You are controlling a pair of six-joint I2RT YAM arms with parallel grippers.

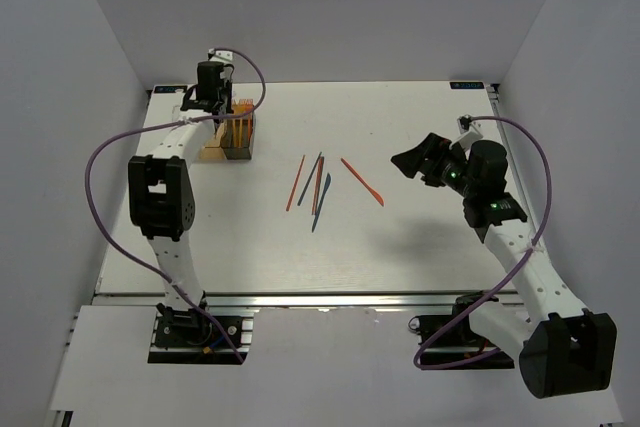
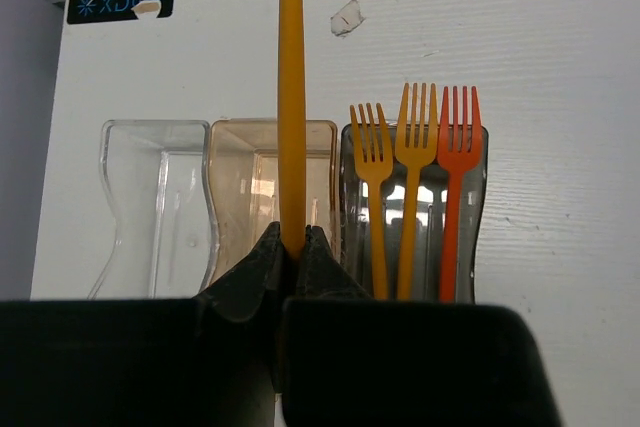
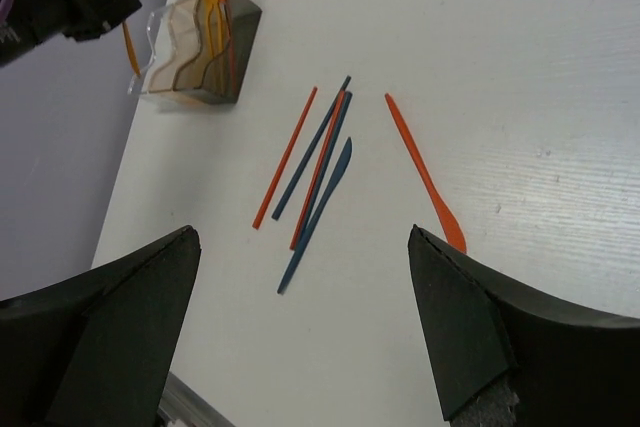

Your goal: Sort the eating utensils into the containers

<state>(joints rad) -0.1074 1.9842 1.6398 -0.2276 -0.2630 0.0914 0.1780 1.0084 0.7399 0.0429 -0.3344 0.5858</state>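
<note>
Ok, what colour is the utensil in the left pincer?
The utensil is orange; the left wrist view shows it best.

A white table (image 1: 420, 247) carries three joined boxes (image 1: 232, 139) at the upper left of the overhead frame. Near the centre lie six loose utensils: a red stick (image 3: 285, 157), a dark blue stick (image 3: 311, 148), a second red stick (image 3: 318, 169), another dark blue one against it, a blue knife (image 3: 315, 215) and, apart to the right, an orange knife (image 3: 425, 175).
</note>
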